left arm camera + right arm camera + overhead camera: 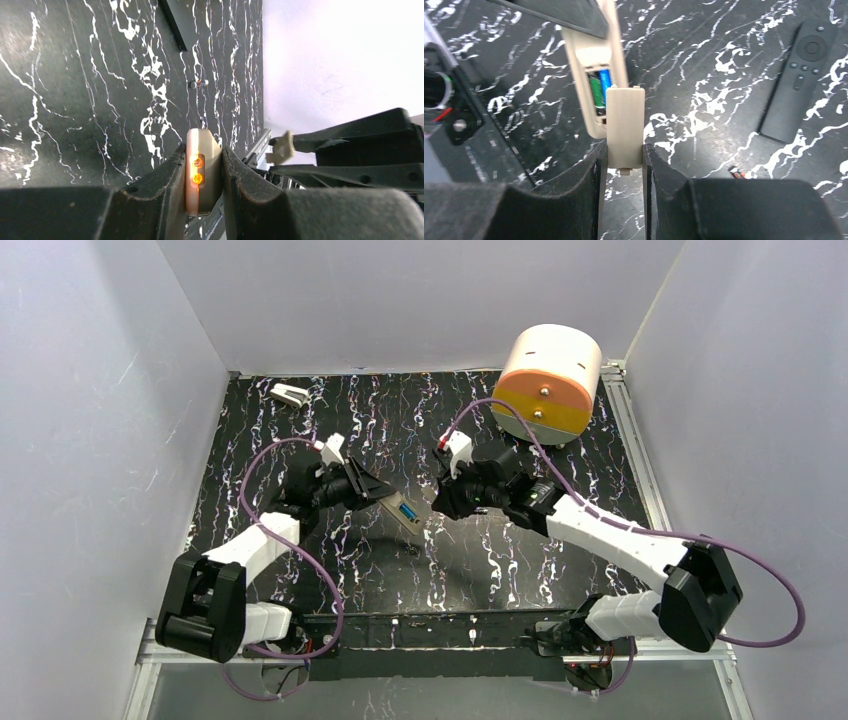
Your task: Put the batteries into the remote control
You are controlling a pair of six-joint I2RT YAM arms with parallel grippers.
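Observation:
My left gripper is shut on the remote control, a slim white bar held above the table and seen end-on in the left wrist view, with two orange spots glowing on it. Its back compartment is uncovered, and the batteries lie in it side by side, one green and one blue. My right gripper is shut on the beige battery cover. The cover's far end overlaps the lower part of the compartment on the remote control.
A black remote lies flat on the marbled table to the right. A tiny loose cylinder with an orange end rests near it. A white and orange drum stands at the back right, and a small white-and-grey block at the back left.

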